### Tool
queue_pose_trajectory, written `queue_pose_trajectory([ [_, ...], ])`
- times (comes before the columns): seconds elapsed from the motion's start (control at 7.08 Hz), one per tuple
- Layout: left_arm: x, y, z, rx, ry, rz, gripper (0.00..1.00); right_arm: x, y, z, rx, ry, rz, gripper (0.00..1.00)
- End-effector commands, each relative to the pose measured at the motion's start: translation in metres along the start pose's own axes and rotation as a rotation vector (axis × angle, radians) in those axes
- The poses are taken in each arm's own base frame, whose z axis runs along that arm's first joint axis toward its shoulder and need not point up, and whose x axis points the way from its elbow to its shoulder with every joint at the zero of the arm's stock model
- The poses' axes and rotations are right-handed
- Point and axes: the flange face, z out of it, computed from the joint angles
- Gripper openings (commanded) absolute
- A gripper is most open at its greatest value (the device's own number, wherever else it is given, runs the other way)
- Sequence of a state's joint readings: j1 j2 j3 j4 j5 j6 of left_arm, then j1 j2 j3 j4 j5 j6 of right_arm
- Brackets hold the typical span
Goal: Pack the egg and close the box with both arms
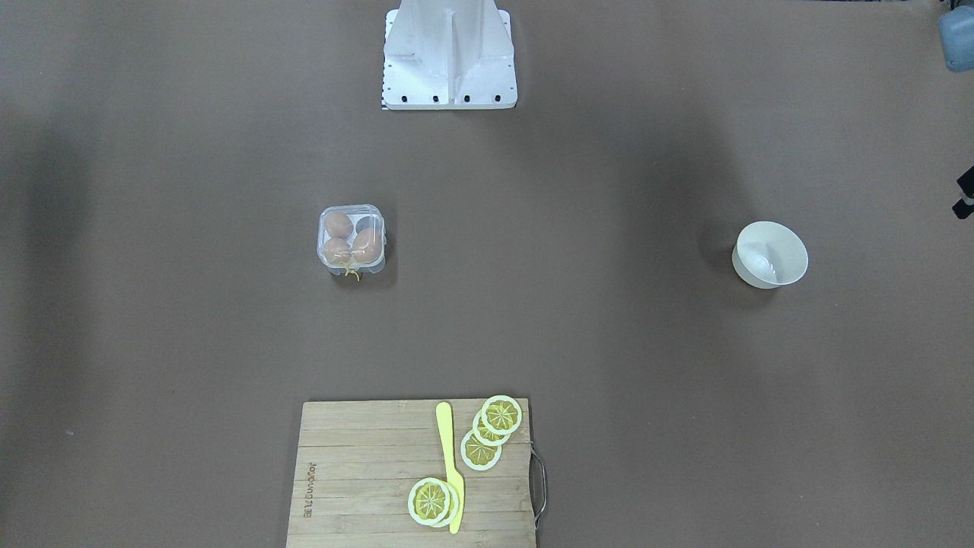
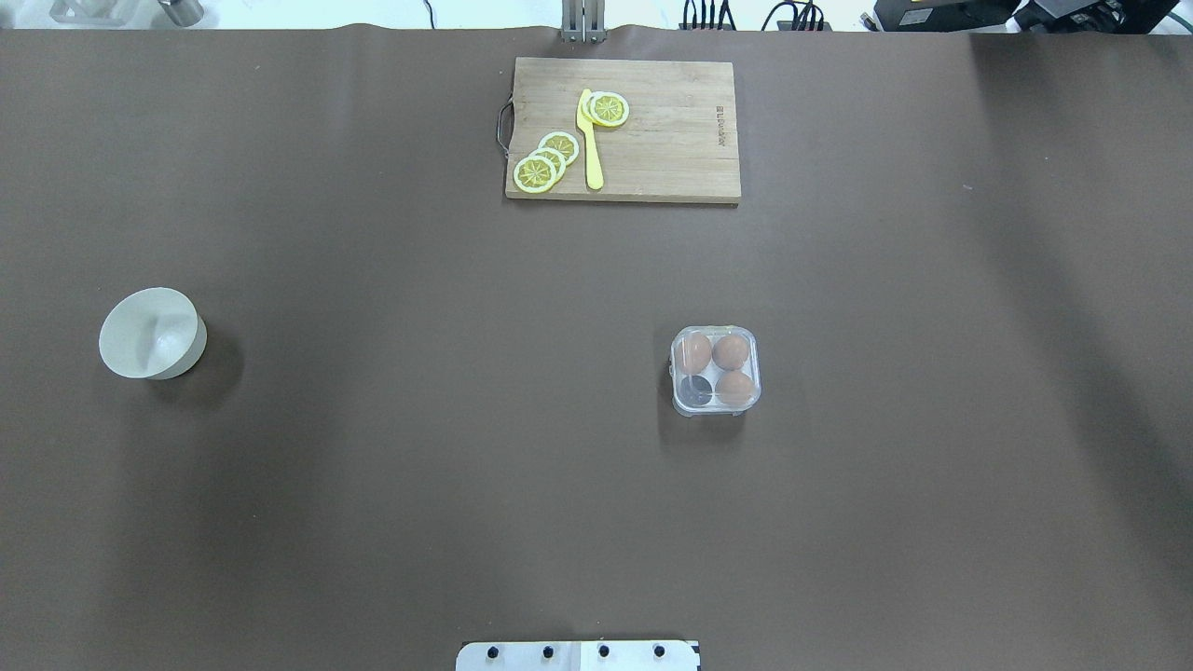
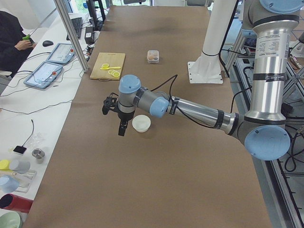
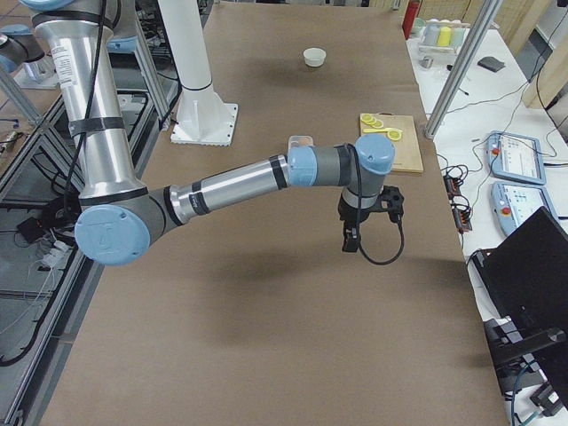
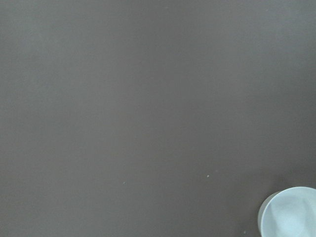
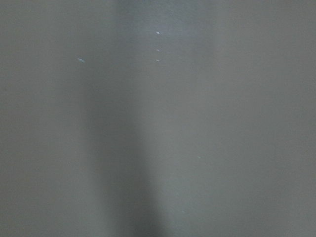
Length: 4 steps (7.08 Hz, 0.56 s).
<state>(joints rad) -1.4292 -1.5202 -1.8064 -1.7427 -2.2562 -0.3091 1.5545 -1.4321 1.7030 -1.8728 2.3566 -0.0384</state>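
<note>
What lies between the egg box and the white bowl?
Nothing: the overhead exterior view shows only bare brown table cover between the box and the bowl.

White bowl (image 2: 149, 331) sits off on its own. Wooden cutting board (image 2: 671, 130) has lemon slices (image 2: 536, 173) and a yellow knife (image 2: 591, 154) on it.

Soft, even light from above; a diffuse shadow lies on the table (image 4: 266, 337) beneath the right gripper (image 4: 351, 244); wrist views are dim and hazy; the bowl (image 5: 291, 212) blurs bluish; faint glare on the box (image 2: 716, 371).
</note>
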Motion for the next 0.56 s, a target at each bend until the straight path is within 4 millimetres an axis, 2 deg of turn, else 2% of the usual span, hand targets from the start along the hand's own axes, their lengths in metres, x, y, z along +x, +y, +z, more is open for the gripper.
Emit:
queue_pose_trajectory([
  [0.0,-0.056,0.045,0.022,-0.066,-0.036,-0.09,0.98,0.092,0.055,0.013,-0.017,-0.022,0.031,1.0],
  [0.14,-0.08,0.049,0.019,-0.057,-0.046,-0.046,0.98,0.099,0.066,0.021,-0.029,-0.025,0.056,1.0],
  [0.28,-0.095,0.048,0.018,-0.051,-0.096,-0.053,0.98,0.1,0.077,0.024,-0.033,-0.031,0.064,1.0],
  [0.42,-0.101,0.049,0.017,-0.07,-0.101,-0.084,0.98,0.101,0.079,0.025,-0.035,-0.03,0.066,1.0],
])
